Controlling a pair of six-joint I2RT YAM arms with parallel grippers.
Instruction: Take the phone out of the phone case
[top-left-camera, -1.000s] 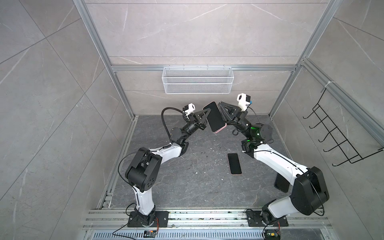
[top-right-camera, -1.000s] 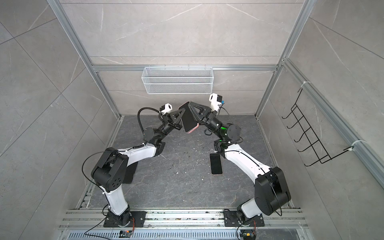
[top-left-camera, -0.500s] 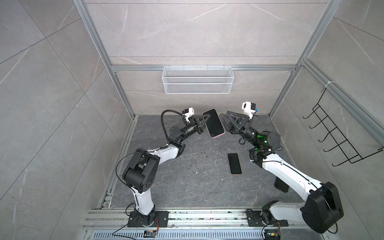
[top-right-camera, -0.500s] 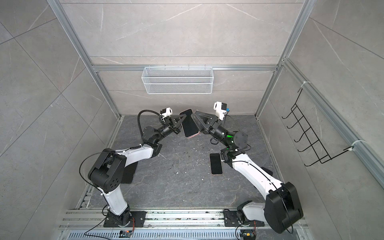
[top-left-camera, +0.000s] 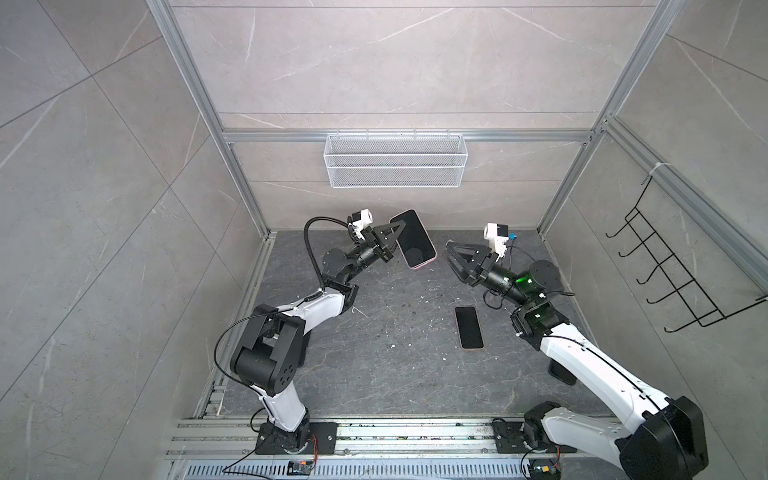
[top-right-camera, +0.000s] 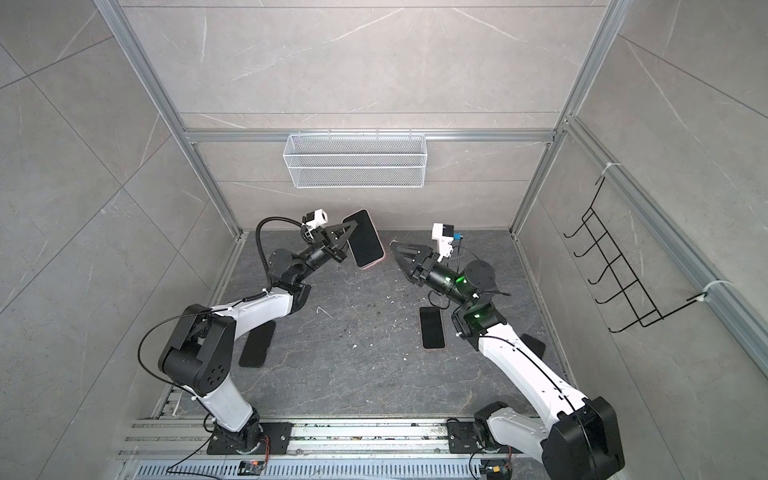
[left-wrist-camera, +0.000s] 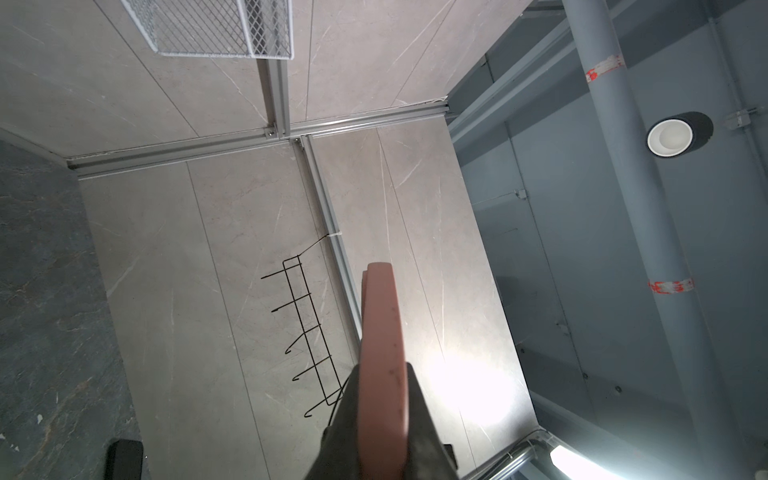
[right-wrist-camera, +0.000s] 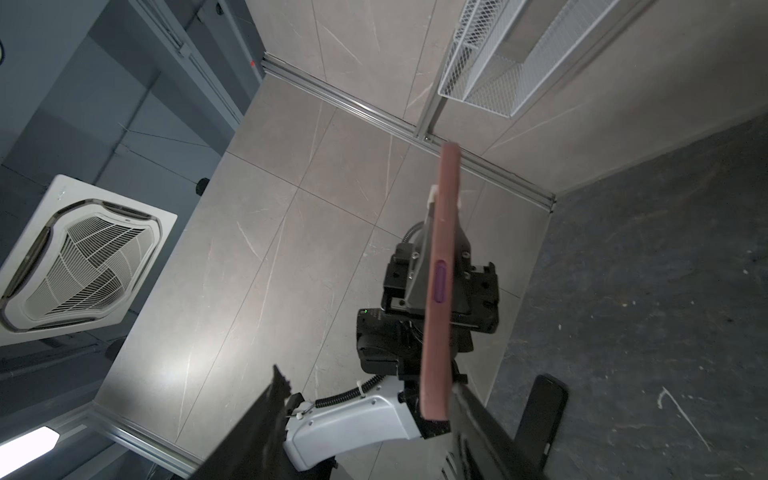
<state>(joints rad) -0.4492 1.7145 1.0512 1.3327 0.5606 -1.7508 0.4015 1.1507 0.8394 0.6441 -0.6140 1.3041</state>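
In both top views my left gripper (top-left-camera: 397, 239) (top-right-camera: 347, 239) is shut on the side edge of the phone (top-left-camera: 412, 240) (top-right-camera: 365, 245), whose black screen sits in a pink phone case, held up off the floor near the back wall. The left wrist view has the case's pink edge (left-wrist-camera: 382, 353) clamped between the dark fingers (left-wrist-camera: 345, 419). My right gripper (top-left-camera: 452, 259) (top-right-camera: 399, 257) stands open, a short gap to the right of the phone's lower end. In the right wrist view the case (right-wrist-camera: 440, 291) stands edge-on just beyond the open fingers (right-wrist-camera: 274, 399).
A second phone (top-left-camera: 468, 328) (top-right-camera: 432, 328) lies screen-up on the dark floor by the right arm. Black slabs lie near the left arm (top-right-camera: 257, 344) and under the right arm (top-left-camera: 561, 372). A white wire basket (top-left-camera: 395, 166) hangs on the back wall, a black hook rack (top-left-camera: 681, 282) on the right wall.
My right gripper has opened, let go of the cased phone and drawn back to the right. The left gripper keeps the phone and has shifted it left and lower.
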